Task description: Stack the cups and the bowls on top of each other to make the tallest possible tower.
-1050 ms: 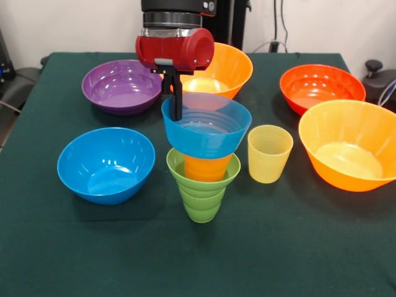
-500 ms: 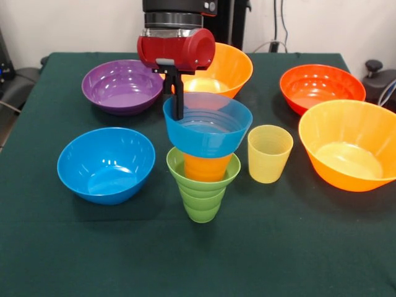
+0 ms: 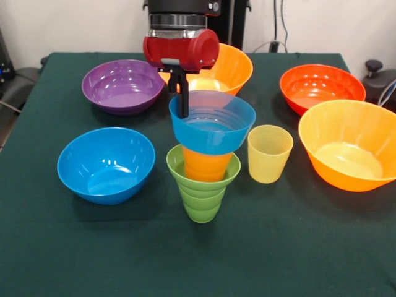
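Note:
The tower stands at the table's middle. Its lowest piece is the green ribbed cup (image 3: 201, 195), with the orange cup (image 3: 206, 166) nested in it. A translucent blue bowl (image 3: 213, 130) sits over the orange cup's top. My gripper (image 3: 184, 102) comes down from above and is shut on that bowl's left rim. I cannot tell whether the bowl rests on the orange cup or hangs just above it. The pale yellow cup (image 3: 270, 153) stands upright just right of the tower.
A medium blue bowl (image 3: 105, 164) sits left of the tower and a purple bowl (image 3: 122, 85) behind it. One big orange bowl (image 3: 235, 65) is behind the gripper, another (image 3: 349, 151) at the right edge. A red-orange bowl (image 3: 322, 86) is at the far right.
The gripper and the translucent blue bowl have shifted a little to the right and slightly up. More of the orange cup shows under the bowl now.

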Robot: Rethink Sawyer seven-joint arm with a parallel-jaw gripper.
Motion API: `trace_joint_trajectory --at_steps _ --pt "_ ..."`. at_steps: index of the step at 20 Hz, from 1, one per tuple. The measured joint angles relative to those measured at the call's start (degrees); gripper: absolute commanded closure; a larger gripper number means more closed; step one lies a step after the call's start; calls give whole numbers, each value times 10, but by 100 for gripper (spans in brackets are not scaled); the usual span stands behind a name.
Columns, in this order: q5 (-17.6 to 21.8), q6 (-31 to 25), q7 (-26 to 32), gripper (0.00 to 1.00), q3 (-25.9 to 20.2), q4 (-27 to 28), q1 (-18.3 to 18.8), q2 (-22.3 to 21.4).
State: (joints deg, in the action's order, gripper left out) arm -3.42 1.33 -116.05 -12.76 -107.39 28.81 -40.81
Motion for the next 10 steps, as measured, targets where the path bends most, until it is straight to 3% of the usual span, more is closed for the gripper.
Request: trace_joint_trajectory --at_steps 10 --pt "0 0 0 100 0 -4 0 0"
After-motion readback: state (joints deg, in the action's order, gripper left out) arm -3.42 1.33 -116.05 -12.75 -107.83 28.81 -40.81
